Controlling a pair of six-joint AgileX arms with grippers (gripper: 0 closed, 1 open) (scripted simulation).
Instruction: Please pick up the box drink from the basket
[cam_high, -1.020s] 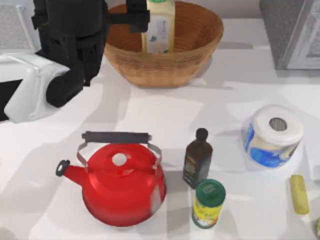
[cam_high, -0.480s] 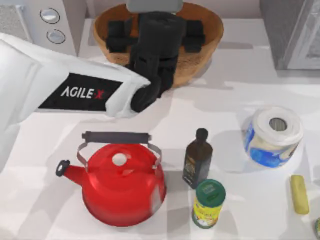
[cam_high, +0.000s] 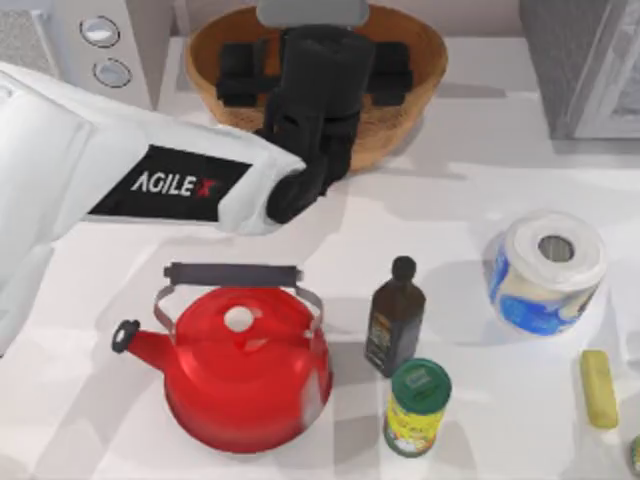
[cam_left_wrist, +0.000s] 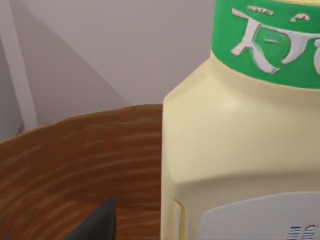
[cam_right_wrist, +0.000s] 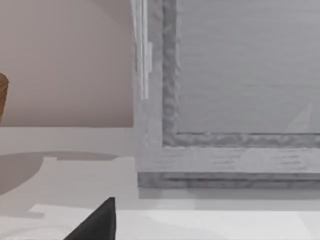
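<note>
White tabletop. Left gripper (cam_high: 312, 45) has swung from beside the basket (cam_high: 420, 75) to over it, barely moving within the last second; finger spread cannot be told. Box drink (cam_left_wrist: 235, 145) stands inside the basket, close ahead in the left wrist view. Grasp likely next. Right arm parked.

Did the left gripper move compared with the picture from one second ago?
Yes. The left gripper moved slightly rightward in the top view, staying above the basket, close to the box drink.

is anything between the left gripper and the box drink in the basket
Nothing visible does. The left gripper hangs over the basket, and the left wrist view has the box drink right ahead, unobstructed.
</note>
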